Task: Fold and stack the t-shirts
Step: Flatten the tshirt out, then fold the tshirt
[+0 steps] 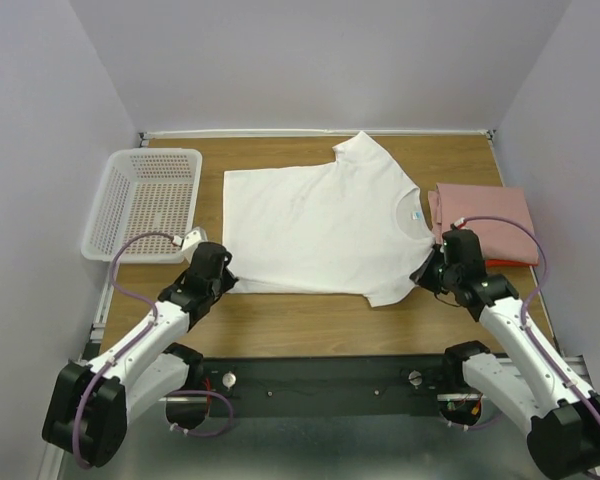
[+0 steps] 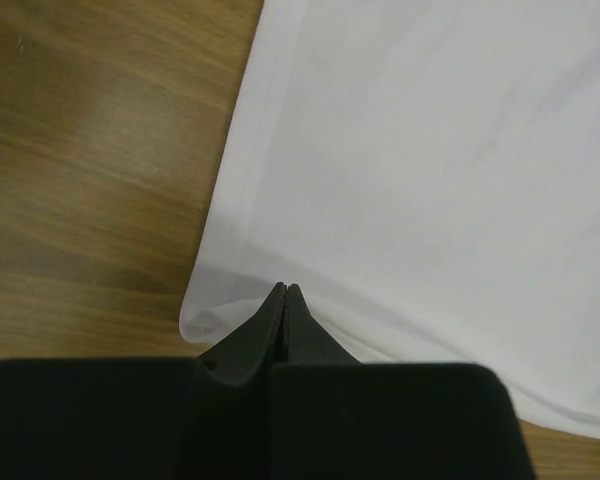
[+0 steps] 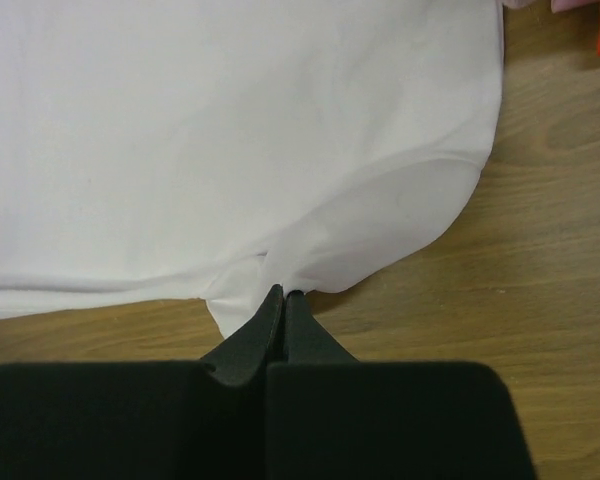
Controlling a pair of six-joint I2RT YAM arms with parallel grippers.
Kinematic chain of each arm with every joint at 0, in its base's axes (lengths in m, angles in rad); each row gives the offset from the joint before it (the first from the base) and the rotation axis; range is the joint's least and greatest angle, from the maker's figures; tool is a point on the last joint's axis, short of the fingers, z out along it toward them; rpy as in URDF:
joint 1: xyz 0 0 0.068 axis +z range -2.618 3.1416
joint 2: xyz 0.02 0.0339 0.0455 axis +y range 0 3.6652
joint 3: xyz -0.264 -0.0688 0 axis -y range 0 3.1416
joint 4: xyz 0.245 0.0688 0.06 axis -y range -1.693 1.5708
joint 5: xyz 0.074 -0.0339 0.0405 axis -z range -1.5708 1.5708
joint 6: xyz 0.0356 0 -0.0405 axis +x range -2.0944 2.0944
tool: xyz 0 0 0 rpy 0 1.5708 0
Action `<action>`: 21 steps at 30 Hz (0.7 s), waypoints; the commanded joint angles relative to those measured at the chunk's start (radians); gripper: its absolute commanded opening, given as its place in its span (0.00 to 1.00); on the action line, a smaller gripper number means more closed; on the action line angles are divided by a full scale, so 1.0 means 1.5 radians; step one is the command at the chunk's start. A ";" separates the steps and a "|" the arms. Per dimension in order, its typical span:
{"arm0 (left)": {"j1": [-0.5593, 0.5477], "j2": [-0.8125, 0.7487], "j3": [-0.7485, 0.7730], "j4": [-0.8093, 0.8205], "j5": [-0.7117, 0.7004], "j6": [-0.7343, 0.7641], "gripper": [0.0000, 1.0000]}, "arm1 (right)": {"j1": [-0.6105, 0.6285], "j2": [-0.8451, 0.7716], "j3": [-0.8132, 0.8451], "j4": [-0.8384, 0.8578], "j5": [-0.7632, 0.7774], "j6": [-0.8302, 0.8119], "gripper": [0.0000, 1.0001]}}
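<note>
Left tool (image 2: 287, 291) and right tool (image 3: 283, 294) pinch white shirt (image 1: 320, 225) between basket (image 1: 104, 216) and pink shirt (image 1: 490, 225)

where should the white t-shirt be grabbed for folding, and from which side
Its near long edge, at the hem corner and near sleeve, approached low from the arms' side. The white t-shirt lies flat, collar right, so that edge is closest; the left gripper and right gripper are shut on it.

Top camera overlooks the whole table (image 1: 310, 325); wrist cameras sit close over the white shirt (image 1: 320, 225).
</note>
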State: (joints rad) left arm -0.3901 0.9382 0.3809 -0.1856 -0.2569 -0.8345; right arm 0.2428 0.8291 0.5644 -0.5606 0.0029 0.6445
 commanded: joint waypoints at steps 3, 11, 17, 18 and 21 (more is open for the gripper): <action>-0.005 -0.064 0.023 -0.087 -0.066 -0.103 0.00 | -0.001 0.018 0.014 -0.021 0.032 0.031 0.00; -0.004 -0.075 0.043 -0.073 -0.075 -0.104 0.00 | 0.000 0.097 0.121 -0.020 0.120 0.018 0.00; -0.004 -0.031 0.079 -0.078 -0.110 -0.109 0.00 | -0.001 0.180 0.200 -0.009 0.143 0.006 0.00; -0.004 -0.025 0.086 -0.084 -0.118 -0.112 0.00 | -0.001 0.192 0.212 -0.006 0.145 0.004 0.00; -0.004 -0.007 0.104 -0.090 -0.140 -0.110 0.00 | -0.001 0.233 0.247 0.010 0.140 -0.004 0.00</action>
State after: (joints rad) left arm -0.3931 0.9031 0.4950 -0.2970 -0.3748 -0.9821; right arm 0.2428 1.1244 0.8665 -0.5766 0.1673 0.6598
